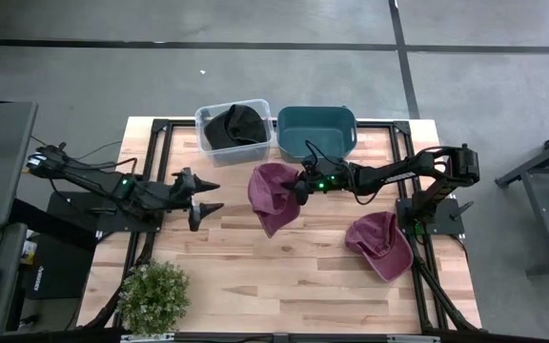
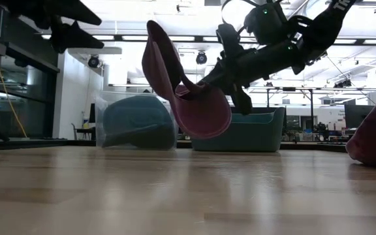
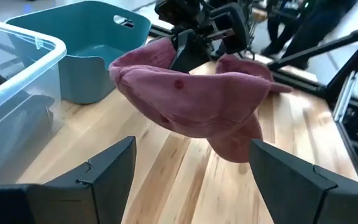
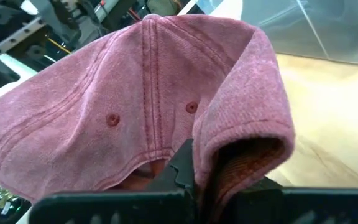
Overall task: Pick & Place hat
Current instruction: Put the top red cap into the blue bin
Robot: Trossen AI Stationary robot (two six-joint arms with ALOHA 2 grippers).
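Note:
A maroon cap [image 1: 273, 195] hangs in the air over the middle of the table, held by my right gripper [image 1: 298, 188], which reaches in from the right and is shut on it. The low view shows the cap [image 2: 191, 98] clear of the tabletop. My left gripper [image 1: 208, 197] is open and hovers left of the cap without touching it; in its wrist view the cap [image 3: 191, 106] lies beyond the spread fingers [image 3: 104, 174]. A second maroon cap [image 1: 379, 246] rests on the table at the right. A black hat [image 1: 234, 126] lies in a clear bin. My right gripper [image 4: 194, 186] pinches the lower edge of the cap's crown [image 4: 229, 155] between its two fingers, the cloth folded around one finger [image 4: 182, 165]. It comes roughly level from the table's right side. The cap is lifted clear and hangs tilted, its brim lowest.
A clear bin [image 1: 208, 143] and a teal bin [image 1: 315, 131] stand side by side at the far edge. A small potted plant [image 1: 155, 295] sits at the near left corner. Bare wood lies between the caps and the near edge.

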